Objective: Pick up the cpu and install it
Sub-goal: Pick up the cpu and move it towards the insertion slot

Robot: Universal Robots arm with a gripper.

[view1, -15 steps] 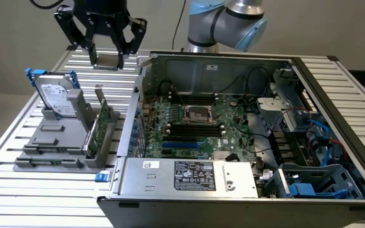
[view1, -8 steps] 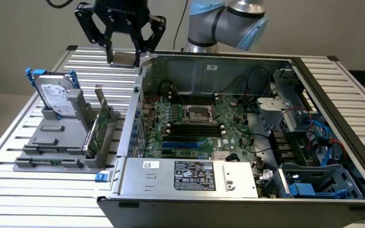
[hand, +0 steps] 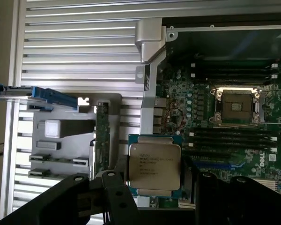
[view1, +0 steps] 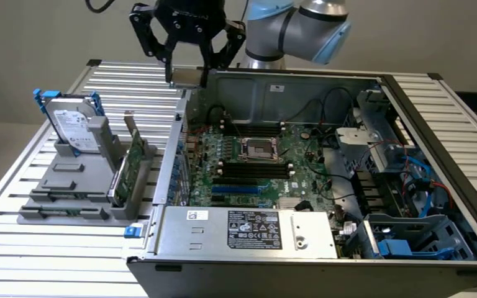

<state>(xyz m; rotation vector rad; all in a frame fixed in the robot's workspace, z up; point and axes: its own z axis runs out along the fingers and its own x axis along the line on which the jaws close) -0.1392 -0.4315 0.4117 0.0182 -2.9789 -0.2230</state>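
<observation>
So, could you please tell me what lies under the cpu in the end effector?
Around the cpu, gripped in the end effector, the motherboard and the case wall show below it. Whatever lies straight beneath is covered by the chip itself.

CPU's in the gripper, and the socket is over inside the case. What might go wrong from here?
1. The gripper pinches the cpu by two opposite edges only, so a jolt might tilt or drop it.
2. The cpu hangs close to the case wall; descending too early could clip that wall.
3. The socket lies open on the board, and a skewed or shifted landing could damage it.
</observation>
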